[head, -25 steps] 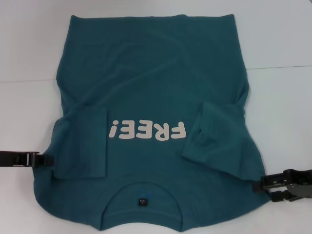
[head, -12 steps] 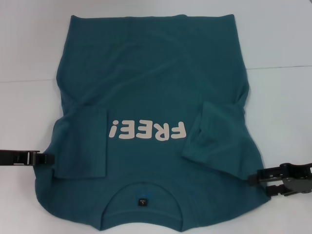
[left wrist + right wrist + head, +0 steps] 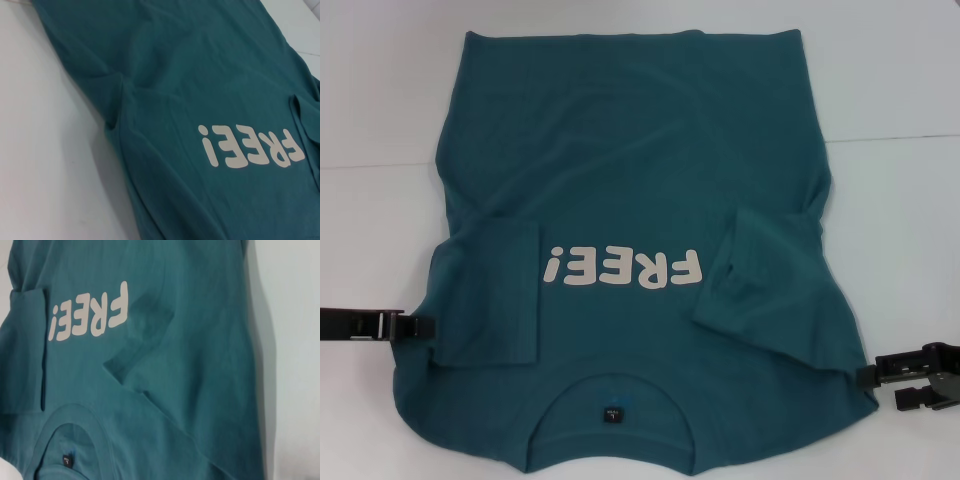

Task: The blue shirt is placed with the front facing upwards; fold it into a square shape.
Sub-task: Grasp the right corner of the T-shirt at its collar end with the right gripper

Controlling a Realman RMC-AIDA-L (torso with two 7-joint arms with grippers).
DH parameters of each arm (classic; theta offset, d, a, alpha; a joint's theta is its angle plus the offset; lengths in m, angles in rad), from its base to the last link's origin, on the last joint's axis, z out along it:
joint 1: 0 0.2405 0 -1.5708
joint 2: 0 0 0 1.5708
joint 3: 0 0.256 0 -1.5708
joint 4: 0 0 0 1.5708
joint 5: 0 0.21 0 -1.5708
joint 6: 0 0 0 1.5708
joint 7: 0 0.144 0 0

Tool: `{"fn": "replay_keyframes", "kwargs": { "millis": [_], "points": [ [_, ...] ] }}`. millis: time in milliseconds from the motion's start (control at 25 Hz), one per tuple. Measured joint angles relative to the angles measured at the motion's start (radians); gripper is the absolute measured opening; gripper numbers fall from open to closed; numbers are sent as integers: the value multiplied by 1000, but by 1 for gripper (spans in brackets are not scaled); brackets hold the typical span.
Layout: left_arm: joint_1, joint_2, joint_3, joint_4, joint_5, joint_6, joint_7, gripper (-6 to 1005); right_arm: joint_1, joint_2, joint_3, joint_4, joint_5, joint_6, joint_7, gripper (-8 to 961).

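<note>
Sleeves already lie folded inward on the large teal-blue cotton T-shirt (image 3: 630, 250), spread flat mid-table, collar near. Left gripper (image 3: 420, 327) and right gripper (image 3: 868, 376) flank its shoulders, likely to lift them; the left's finger state is unclear, the right is open.

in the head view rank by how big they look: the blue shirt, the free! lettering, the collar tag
1. blue shirt, by far the largest
2. FREE! lettering
3. collar tag, smallest
</note>
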Motion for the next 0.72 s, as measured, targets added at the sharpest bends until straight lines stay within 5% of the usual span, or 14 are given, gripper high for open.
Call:
{"fn": "replay_keyframes", "kwargs": {
  "millis": [720],
  "points": [
    [-5,0,0,0,0,-2,1,9,37,42,-16,28,9,32,-7,909]
  ]
}}
